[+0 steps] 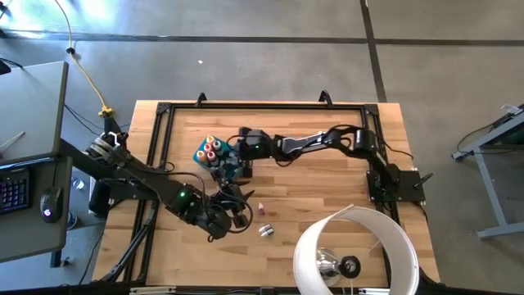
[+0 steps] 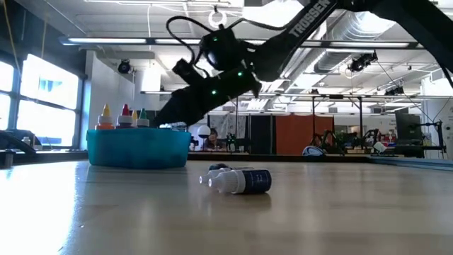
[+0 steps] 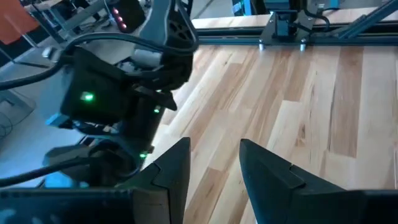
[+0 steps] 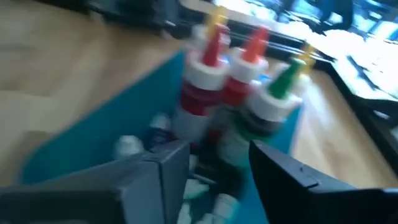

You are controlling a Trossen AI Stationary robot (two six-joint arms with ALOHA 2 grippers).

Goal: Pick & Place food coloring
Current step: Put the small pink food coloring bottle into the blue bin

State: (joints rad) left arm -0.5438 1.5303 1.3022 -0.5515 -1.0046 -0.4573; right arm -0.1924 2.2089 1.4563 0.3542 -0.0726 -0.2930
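From above, a pale wood-plank table (image 1: 327,176) with a black metal frame fills the middle of the frame. At centre left a teal bin (image 1: 204,155) holds upright food coloring bottles (image 1: 212,149) with red, orange and yellow caps. The right gripper (image 1: 233,166) reaches in from the right and hangs over the bin's right end; its finger spread cannot be told here. The left gripper (image 1: 235,197) sits just below the bin. Two more small bottles (image 1: 264,220) lie on the bare wood at lower centre. A white round lampshade (image 1: 360,250) fills the lower right.

At table level, the smooth plastic bin (image 2: 138,147) stands at left with cone-tipped caps (image 2: 124,114) rising above its rim. A dark bottle with a white cap (image 2: 241,180) lies on its side at centre. White letters on the arm at top read "TROSSEN".

The left wrist view shows the left gripper's (image 3: 214,168) dark angular fingers apart, holding nothing, above the planks.

The right wrist view shows the right gripper's (image 4: 217,165) fingers spread, empty, over the bin (image 4: 118,124) and its red and green tipped bottles (image 4: 236,81).
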